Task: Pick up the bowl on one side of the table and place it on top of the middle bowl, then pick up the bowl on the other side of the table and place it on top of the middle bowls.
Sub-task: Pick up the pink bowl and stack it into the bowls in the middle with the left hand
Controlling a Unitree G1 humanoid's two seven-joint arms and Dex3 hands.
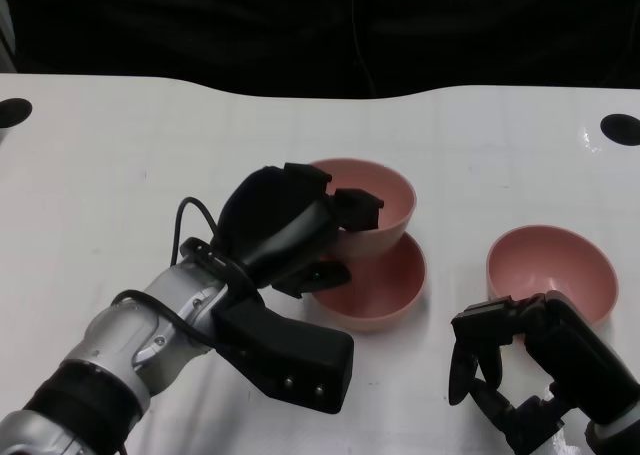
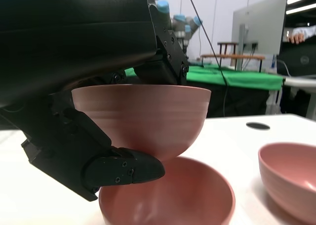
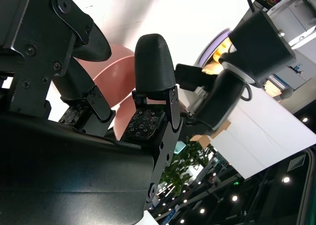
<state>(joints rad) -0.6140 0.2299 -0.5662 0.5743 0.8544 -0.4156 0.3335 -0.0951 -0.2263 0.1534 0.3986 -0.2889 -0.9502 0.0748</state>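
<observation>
**Left hand holds one pink bowl over the middle bowl**

The left hand (image 1: 290, 230) grips a pink bowl (image 1: 375, 200) by its rim. Some fingers (image 1: 358, 207) reach over the rim into the bowl, and in the left wrist view another finger (image 2: 123, 168) presses against the outside wall from below, so the wall is pinched between them. The held bowl is tilted a little and sits directly above the middle bowl (image 1: 375, 285). In the left wrist view its rounded bottom and the mouth of the middle bowl (image 2: 168, 198) overlap in the picture; I cannot tell if the two surfaces touch.

The right hand (image 1: 510, 360) holds nothing. Its fingers are curved downward and a little apart, with the tips well above the white table (image 1: 120, 145). It is just beside the third bowl (image 1: 552, 270), which stands upright to the right of the middle bowl, apart from it. I cannot tell if this hand touches that bowl.

All three bowls have the same shape: round, deep, with a thin rim, and a smooth matte pink surface like plastic. On the outside wall of the held bowl faint horizontal rings can be seen. The hands are of black hard material with small screws, and the right wrist view shows finger pads (image 3: 144, 123) with a dotted texture. The left forearm (image 1: 130, 340) is silver metal, with a black cable (image 1: 190, 220) looping beside it. The table is smooth and white, with a black round hole (image 1: 620, 128) far to the right of the middle bowl.

No readable writing or label is visible.
</observation>
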